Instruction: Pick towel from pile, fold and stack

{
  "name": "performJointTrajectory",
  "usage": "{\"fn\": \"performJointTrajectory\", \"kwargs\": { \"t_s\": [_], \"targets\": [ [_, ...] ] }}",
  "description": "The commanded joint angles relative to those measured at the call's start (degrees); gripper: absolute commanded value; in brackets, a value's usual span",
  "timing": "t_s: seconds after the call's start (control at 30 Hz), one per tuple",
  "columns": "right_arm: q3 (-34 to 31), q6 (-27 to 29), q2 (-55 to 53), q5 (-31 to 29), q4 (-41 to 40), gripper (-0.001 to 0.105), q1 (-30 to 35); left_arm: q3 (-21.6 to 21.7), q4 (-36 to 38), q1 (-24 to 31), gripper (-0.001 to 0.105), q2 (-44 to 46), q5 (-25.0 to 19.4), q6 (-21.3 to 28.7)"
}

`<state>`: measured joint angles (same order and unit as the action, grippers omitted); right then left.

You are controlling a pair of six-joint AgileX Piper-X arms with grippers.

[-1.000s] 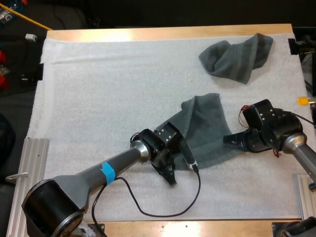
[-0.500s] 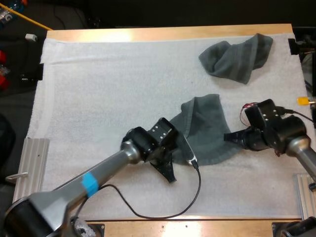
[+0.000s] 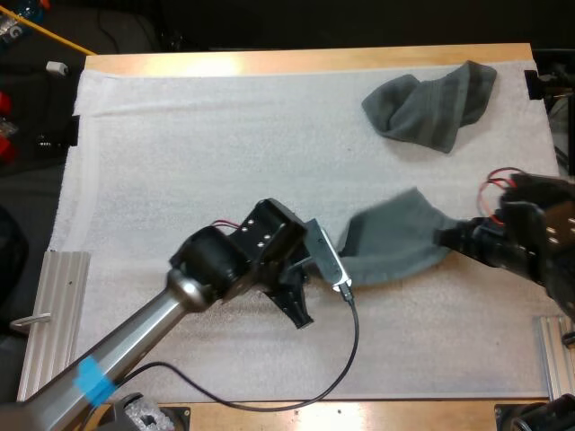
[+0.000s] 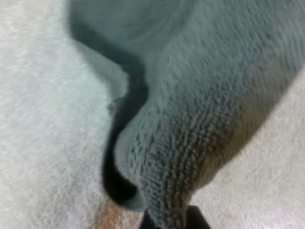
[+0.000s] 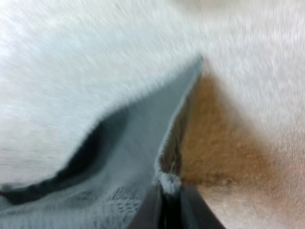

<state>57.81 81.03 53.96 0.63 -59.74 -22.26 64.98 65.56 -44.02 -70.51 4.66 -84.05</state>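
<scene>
Now, I have one dark grey-green towel pinched at both ends.
My left gripper and right gripper each clamp an edge, near side of the white mat; the crumpled towel lies well apart.

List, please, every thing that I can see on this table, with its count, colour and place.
held towel: one, dark grey-green, stretched between the two grippers over the mat's near right part
crumpled towel: one, dark grey-green, at the mat's far right
mat: one, white, covering most of the table
table: one, light wood, its edge showing along the far side
metal rails: two, silver, beside the mat's near left and near right edges
left gripper: one, black, shut on the held towel's left end
right gripper: one, black, shut on the held towel's right end
</scene>
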Motion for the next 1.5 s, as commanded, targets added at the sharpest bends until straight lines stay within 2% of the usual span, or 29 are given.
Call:
{"fn": "performJointTrajectory", "kwargs": {
  "t_s": [0.0, 0.3, 0.47, 0.63, 0.9, 1.1, 1.27, 1.47],
  "targets": [
    [1.43, -0.23, -1.41, 0.91, -1.22, 0.000, -0.09, 1.37, 1.82, -0.28, 0.000, 1.64, -1.40, -0.58],
    [7.30, -5.32, -7.78, 7.62, -6.29, 0.000, -0.09, 9.07, 9.53, -0.28, 0.000, 9.27, -1.39, -1.17],
    [8.80, -7.98, -10.50, 12.28, -8.56, 0.000, -0.09, 12.56, 13.43, -0.28, 0.000, 11.99, -0.08, -3.54],
    [9.56, -8.07, -12.36, 13.40, -12.15, 0.000, -0.09, 13.18, 13.97, -0.28, 0.000, 14.17, 5.29, -4.21],
    [9.27, -8.07, -12.16, 13.83, -15.05, 0.000, -0.09, 13.18, 13.80, -0.28, 0.000, 12.91, 5.42, -3.55],
    [6.59, -8.07, -7.46, 13.70, -11.79, 0.000, -0.09, 13.18, 12.99, 0.04, 0.000, 7.39, 4.78, -1.02],
    [2.27, -8.07, 0.46, 12.97, -2.73, 0.000, -0.09, 13.18, 10.10, 0.53, 0.000, 0.07, -3.51, 0.74],
    [1.44, -8.07, 11.60, 8.14, 9.18, 0.000, -0.09, 11.86, 4.61, 6.53, 0.000, -9.11, -3.67, 2.14]
  ]
}}
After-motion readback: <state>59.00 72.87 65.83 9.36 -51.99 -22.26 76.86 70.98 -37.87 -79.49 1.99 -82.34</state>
